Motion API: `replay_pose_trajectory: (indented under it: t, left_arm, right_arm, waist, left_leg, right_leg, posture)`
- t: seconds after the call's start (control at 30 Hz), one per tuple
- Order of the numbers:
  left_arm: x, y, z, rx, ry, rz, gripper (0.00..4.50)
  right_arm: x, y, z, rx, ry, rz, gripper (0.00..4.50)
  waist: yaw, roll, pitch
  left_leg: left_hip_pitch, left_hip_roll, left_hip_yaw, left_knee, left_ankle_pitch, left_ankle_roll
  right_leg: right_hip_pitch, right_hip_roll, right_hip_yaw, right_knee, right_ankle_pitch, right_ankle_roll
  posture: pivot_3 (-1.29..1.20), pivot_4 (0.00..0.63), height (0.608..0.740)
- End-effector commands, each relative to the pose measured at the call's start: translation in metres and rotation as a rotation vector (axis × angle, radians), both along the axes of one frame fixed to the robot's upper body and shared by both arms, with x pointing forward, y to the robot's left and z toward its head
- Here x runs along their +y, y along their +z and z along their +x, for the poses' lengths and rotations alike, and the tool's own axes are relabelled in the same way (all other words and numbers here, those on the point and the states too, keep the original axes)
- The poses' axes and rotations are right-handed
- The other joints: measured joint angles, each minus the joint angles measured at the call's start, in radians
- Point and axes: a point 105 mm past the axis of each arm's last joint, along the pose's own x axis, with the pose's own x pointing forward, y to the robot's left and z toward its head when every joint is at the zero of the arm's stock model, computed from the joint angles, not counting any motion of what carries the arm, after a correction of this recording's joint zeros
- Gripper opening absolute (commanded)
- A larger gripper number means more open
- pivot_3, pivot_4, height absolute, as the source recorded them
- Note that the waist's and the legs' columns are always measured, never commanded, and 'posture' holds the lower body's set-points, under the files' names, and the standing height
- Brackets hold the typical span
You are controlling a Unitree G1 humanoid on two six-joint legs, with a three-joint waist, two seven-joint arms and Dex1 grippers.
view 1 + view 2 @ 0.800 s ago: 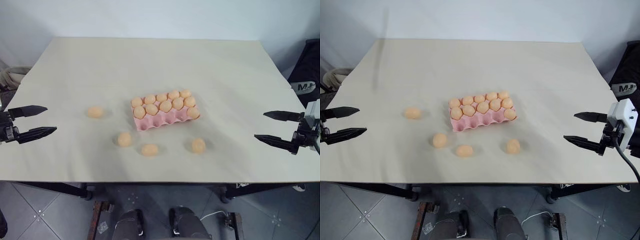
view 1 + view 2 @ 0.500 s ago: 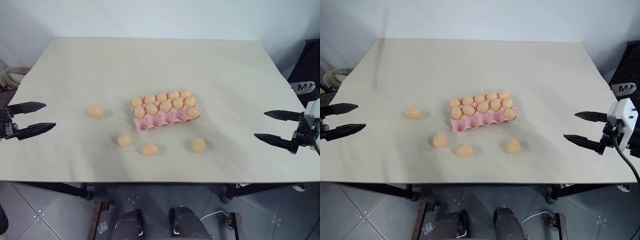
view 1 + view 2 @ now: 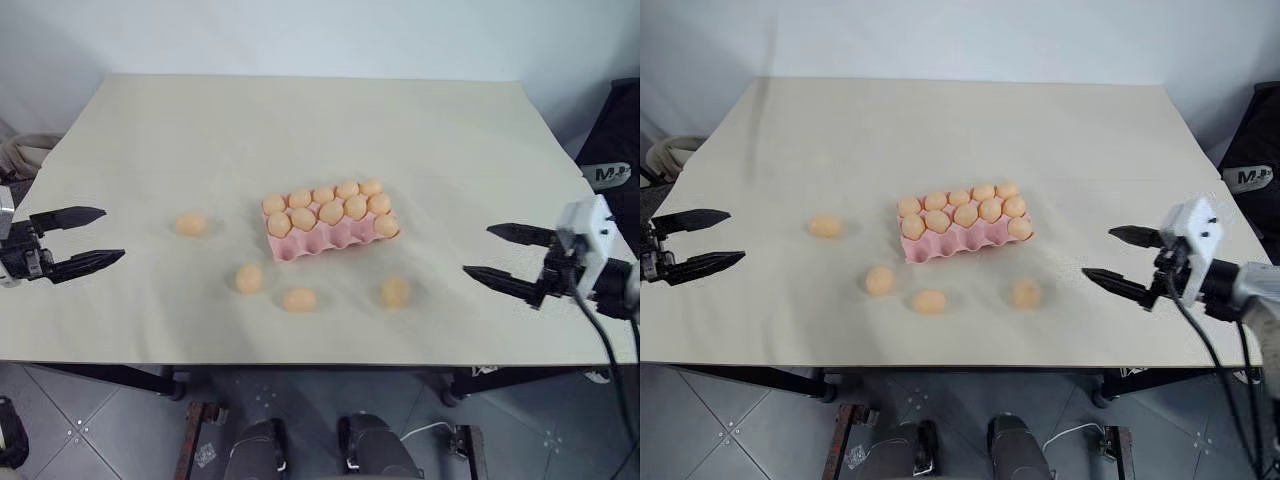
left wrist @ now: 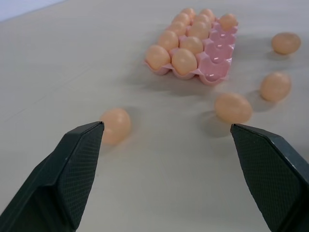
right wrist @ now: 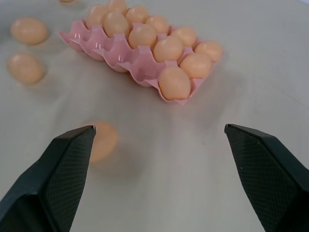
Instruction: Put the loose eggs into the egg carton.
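Pale counter [image 3: 320, 130]: four loose eggs [image 3: 298, 299] before the egg carton [image 3: 332, 238]. Our left end effector [image 3: 92, 236] and right end effector [image 3: 496, 254] gape empty; a nudged egg may roll away.

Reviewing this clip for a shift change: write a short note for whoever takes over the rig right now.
Left pincer: open, empty, over the table's left edge.
Right pincer: open, empty, above the table's right side, pointing toward the nearest loose egg.
Egg carton: mid-table, two far rows full, one egg in the near row's right end cup, the other near cups empty.
Loose eggs on the table: four; one left of the carton, three in front of it.
Left: put the four loose eggs in the empty cups.
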Motion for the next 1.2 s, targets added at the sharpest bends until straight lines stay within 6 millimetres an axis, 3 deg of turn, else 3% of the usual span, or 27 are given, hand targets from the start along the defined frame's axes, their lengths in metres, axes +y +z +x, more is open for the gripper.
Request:
replay_pose_trajectory:
  t: [0.03, 0.2, 0.43, 0.7, 0.9, 1.2]
  left_arm:
    - [-0.011, 0.010, -0.012, -0.042, -0.143, 0.016, 4.48]
    - [-0.015, 0.009, -0.014, -0.044, -0.169, 0.003, 4.48]
    - [-0.023, 0.006, -0.016, -0.055, -0.220, 0.000, 4.48]
    - [-0.043, 0.006, -0.019, -0.102, -0.330, -0.001, 4.48]
    - [-0.067, 0.002, -0.025, -0.083, -0.460, 0.020, 4.48]
    - [-0.085, 0.000, -0.030, -0.093, -0.578, 0.069, 4.48]
  right_arm:
    - [0.021, -0.002, -0.004, 0.001, -0.003, 0.013, 4.50]
    - [0.042, -0.020, -0.007, 0.047, 0.002, 0.003, 4.50]
    - [0.055, -0.046, -0.001, 0.099, -0.006, 0.005, 4.50]
    - [0.061, -0.063, 0.012, 0.115, -0.039, 0.016, 4.50]
    - [0.059, -0.072, 0.019, 0.124, -0.056, 0.009, 4.50]
    - [0.052, -0.081, 0.029, 0.134, -0.089, -0.001, 4.50]
  waist:
    - [0.001, 0.000, 0.000]
    - [0.000, 0.000, 0.000]
    - [0.001, 0.000, 0.000]
    - [0.001, -0.001, 0.000]
    - [0.001, -0.001, 0.000]
    - [0.001, -0.001, 0.000]
  left_leg:
    - [0.000, 0.000, 0.000, 0.000, 0.000, 0.000]
    - [0.000, 0.000, 0.000, -0.001, 0.000, 0.000]
    - [0.000, -0.001, 0.000, -0.001, 0.000, 0.000]
    - [0.000, -0.001, 0.000, 0.000, 0.000, 0.000]
    - [-0.001, -0.001, 0.000, 0.000, 0.000, 0.000]
    - [0.000, -0.001, 0.000, 0.000, 0.000, 0.000]
  right_leg:
    - [0.000, 0.000, 0.000, 0.000, 0.000, 0.000]
    - [0.000, 0.000, 0.000, -0.001, 0.000, 0.000]
    - [0.000, 0.000, 0.000, -0.001, 0.000, 0.000]
    - [0.000, 0.000, 0.000, -0.001, 0.000, 0.000]
    - [0.001, 0.000, 0.000, -0.001, 0.000, 0.000]
    - [0.000, 0.001, 0.000, -0.001, 0.000, 0.000]
  posture:
    - [0.00, 0.150, 0.740]
    - [0.00, 0.150, 0.740]
    - [0.00, 0.150, 0.740]
    - [0.00, 0.150, 0.740]
    - [0.00, 0.150, 0.740]
    - [0.00, 0.150, 0.740]
